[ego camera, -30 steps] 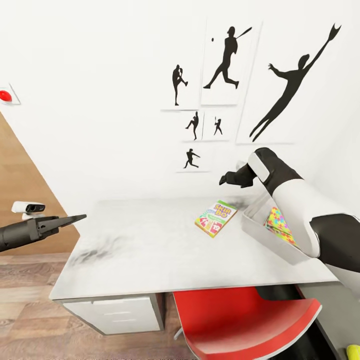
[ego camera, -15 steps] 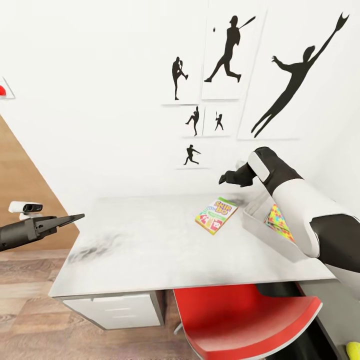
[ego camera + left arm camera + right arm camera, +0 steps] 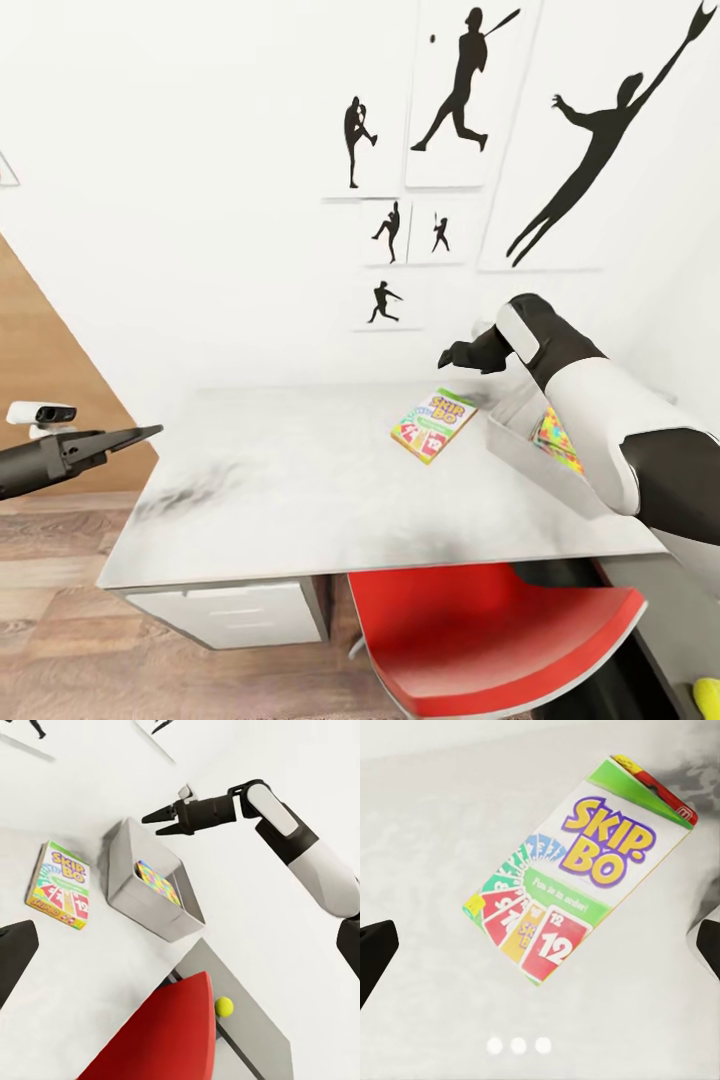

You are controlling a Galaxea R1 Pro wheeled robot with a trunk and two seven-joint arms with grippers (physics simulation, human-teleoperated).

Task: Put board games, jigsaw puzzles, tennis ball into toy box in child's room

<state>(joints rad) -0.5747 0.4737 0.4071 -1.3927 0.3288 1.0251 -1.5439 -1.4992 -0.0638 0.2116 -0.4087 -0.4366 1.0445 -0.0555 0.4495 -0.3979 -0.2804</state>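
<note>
**Stock at the tabletop: one game box out, one puzzle binned**

1. Skip-Bo board game (image 3: 433, 425). It lies flat and face up on the white tabletop (image 3: 300, 480), just beside the near wall of the toy box and not touching it as far as I can tell. Not yet stowed.

2. Toy box (image 3: 525, 460). Light grey bin with sloping sides, standing on the tabletop's right end. My right forearm crosses in front of it in the head view.

3. Jigsaw puzzle (image 3: 159, 883). A multicoloured slab inside the toy box, leaning against one wall (whether a second slab lies under it I cannot tell).

4. Tennis ball (image 3: 223, 1006). Small and yellow-green, off the tabletop on a lower grey surface beside the red chair (image 3: 490, 640).

5. My right tool (image 3: 458, 357). It hangs empty above the back edge of the tabletop, over the Skip-Bo box. Its wrist camera looks straight down on the cover, with the two fingers spread wide at either edge of that picture. I judge the stance is a line-up for a grasp across the box.

6. My left tool (image 3: 140, 435). Held out level beyond the tabletop's left end, well clear of the work. Its fingers are spread wide and carry nothing.
</note>
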